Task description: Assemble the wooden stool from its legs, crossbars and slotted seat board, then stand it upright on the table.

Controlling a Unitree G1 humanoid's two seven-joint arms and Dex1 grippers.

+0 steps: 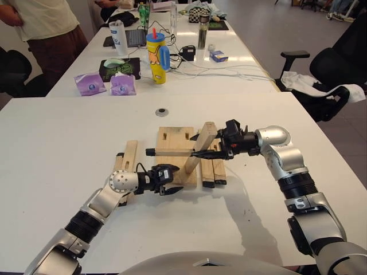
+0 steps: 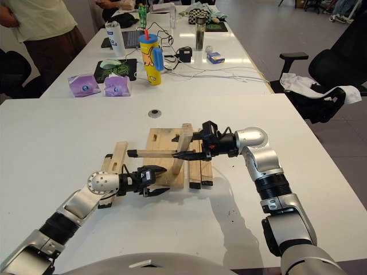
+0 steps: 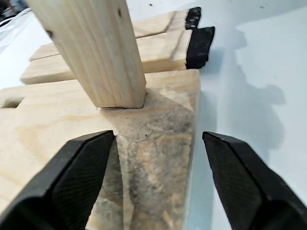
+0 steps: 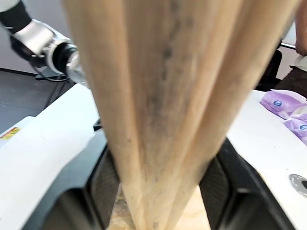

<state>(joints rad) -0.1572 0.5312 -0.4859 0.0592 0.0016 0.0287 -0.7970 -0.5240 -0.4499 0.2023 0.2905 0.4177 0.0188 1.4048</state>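
Observation:
The slotted seat board [image 1: 172, 140] lies flat in the middle of the white table. A wooden leg [image 1: 202, 146] stands tilted on its near right corner, foot end on the board [image 3: 108, 57]. My right gripper [image 1: 200, 153] is shut on this leg at mid height, its pads [image 4: 106, 188] pressing the wood. A second bar [image 1: 172, 152] with a black end sticks out level to the left from there. Open at the board's near edge, my left gripper [image 1: 169, 189] has its fingers [image 3: 76, 172] on either side of the corner. Spare legs lie left [image 1: 129, 156] and right [image 1: 213, 169] of the board.
A cable grommet [image 1: 163, 112] sits in the table behind the board. The far table holds a yellow cup [image 1: 157, 57], purple packets [image 1: 90, 84], a laptop and cables. An office chair [image 1: 330, 71] stands to the right. Bare table lies in front and to both sides.

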